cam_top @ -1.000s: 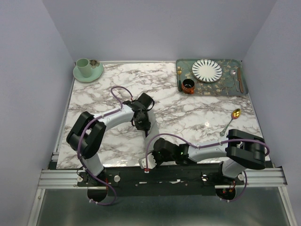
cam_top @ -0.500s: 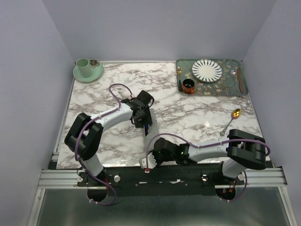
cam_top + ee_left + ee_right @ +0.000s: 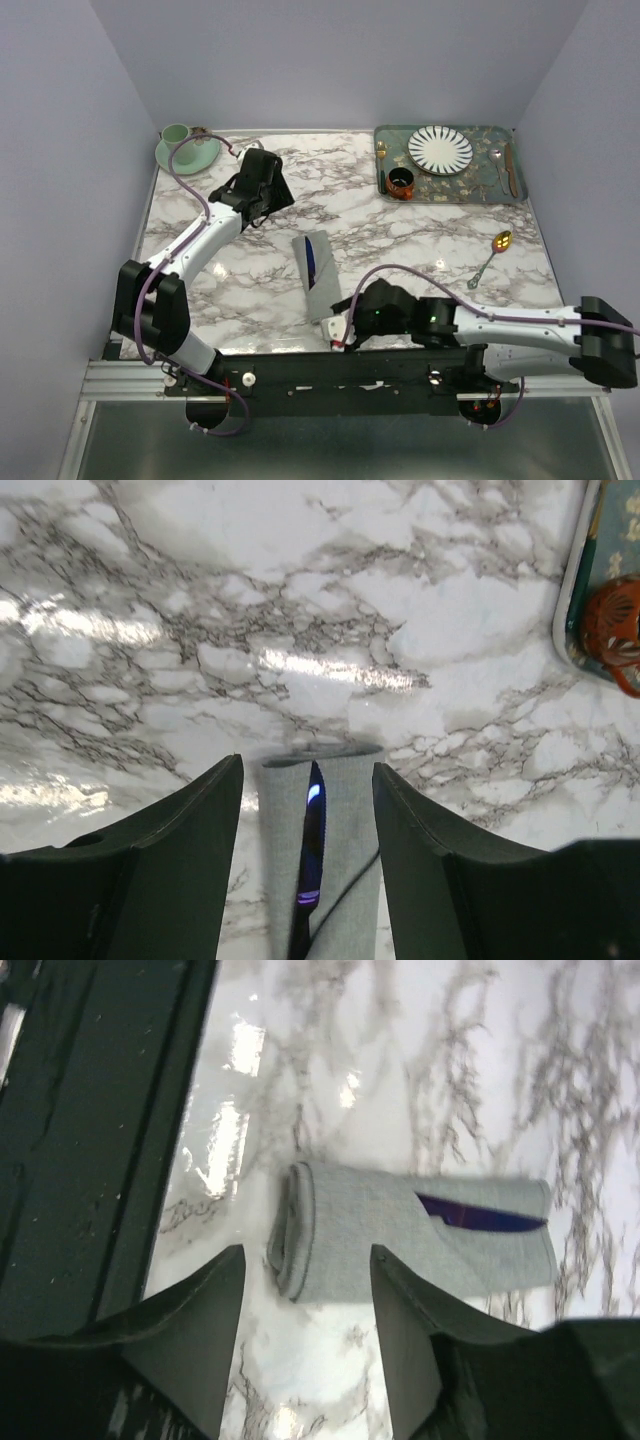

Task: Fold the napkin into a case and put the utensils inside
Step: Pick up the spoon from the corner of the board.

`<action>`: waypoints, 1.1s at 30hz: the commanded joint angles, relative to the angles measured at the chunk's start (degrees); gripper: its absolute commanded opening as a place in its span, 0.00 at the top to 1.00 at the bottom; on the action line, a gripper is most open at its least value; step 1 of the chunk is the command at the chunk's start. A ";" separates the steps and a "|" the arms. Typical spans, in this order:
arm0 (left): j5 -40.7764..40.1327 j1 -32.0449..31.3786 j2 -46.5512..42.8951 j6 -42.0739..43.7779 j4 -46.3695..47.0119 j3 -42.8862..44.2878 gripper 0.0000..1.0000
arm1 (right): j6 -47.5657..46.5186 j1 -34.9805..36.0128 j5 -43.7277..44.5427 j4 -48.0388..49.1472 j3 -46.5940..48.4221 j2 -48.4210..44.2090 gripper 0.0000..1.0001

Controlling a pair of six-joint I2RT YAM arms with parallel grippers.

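Grey case (image 3: 318,285) lies long and narrow on the marble table (image 3: 220,270), in the near centre. We note the dark-blue-handled utensil (image 3: 311,258) tucked into its far end, with blue showing in the opening. The gold-bowled spoon (image 3: 492,255) lies on bare marble well to the right, outside the case. Right gripper (image 3: 307,1255) hangs over the case's near folded end, jaws apart, holding nothing. Left gripper (image 3: 307,780) sits beyond the far end, jaws also apart and empty. Green tray (image 3: 455,190) at the far right.
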 commanded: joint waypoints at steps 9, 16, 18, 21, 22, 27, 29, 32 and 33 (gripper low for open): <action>-7.64 0.99 -5.02 6.49 10.73 -2.72 0.36 | 34.94 -49.77 5.40 -36.36 14.73 -10.75 0.28; -6.58 2.83 -0.89 5.35 11.44 1.67 0.36 | 47.00 -82.31 4.17 -48.75 27.74 5.16 0.37; -6.06 3.45 -0.01 4.91 10.83 2.73 0.36 | 47.00 -88.29 4.53 -49.98 27.84 9.02 0.37; -5.27 4.68 1.31 3.94 10.21 4.22 0.36 | 47.17 -94.54 2.77 -49.37 26.70 14.37 0.38; -4.65 5.29 2.01 3.42 10.12 4.66 0.36 | 46.22 -95.42 2.33 -47.72 26.52 15.26 0.40; -4.03 6.61 2.72 2.89 9.33 4.93 0.37 | 44.63 -95.95 3.56 -44.63 28.09 21.15 0.47; -3.68 7.14 3.07 2.80 9.24 4.84 0.37 | 44.80 -95.95 2.86 -43.40 29.50 24.05 0.48; -3.59 7.58 3.51 2.97 8.54 5.28 0.37 | 44.98 -95.95 1.80 -43.13 32.56 27.92 0.54; -3.59 7.75 3.77 3.06 7.84 5.54 0.37 | 45.15 -95.95 2.06 -43.04 33.36 29.06 0.56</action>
